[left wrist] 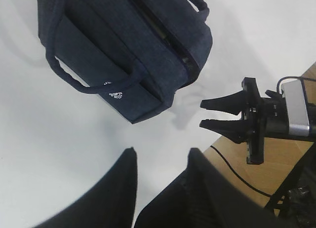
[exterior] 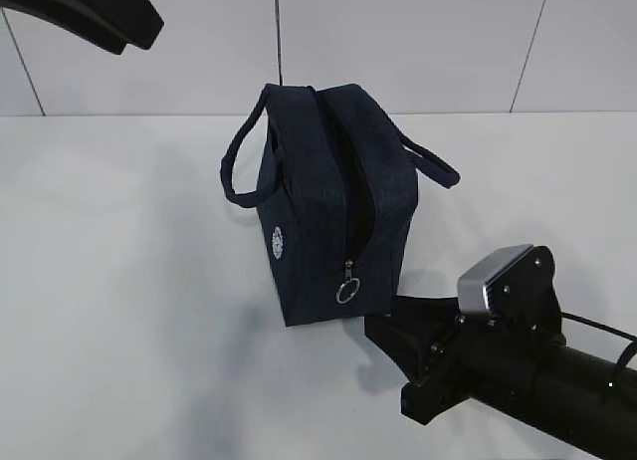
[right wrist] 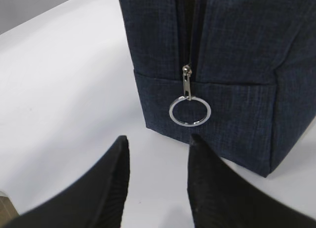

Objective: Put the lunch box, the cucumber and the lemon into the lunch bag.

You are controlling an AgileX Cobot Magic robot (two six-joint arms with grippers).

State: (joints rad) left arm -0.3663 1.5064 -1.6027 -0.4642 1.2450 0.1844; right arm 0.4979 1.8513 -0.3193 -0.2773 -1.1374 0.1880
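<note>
Navy fabric marks the lunch bag (exterior: 333,216), which is stood upright on the white bench (exterior: 119,311) at the centre of the exterior view, its two loop handles (exterior: 249,151) spread to either side. A zipper line is seen running down its near end, with the silver ring pull (right wrist: 190,111) hung low, near the base. The right gripper (right wrist: 158,154) is held at about 5 o'clock of the bag, its fingers (right wrist: 116,164) partly spread and empty, pointed at the ring without touching it. The left gripper (left wrist: 160,161) is raised above the bench at about 10 o'clock, likewise partly spread, with nothing held.
</note>
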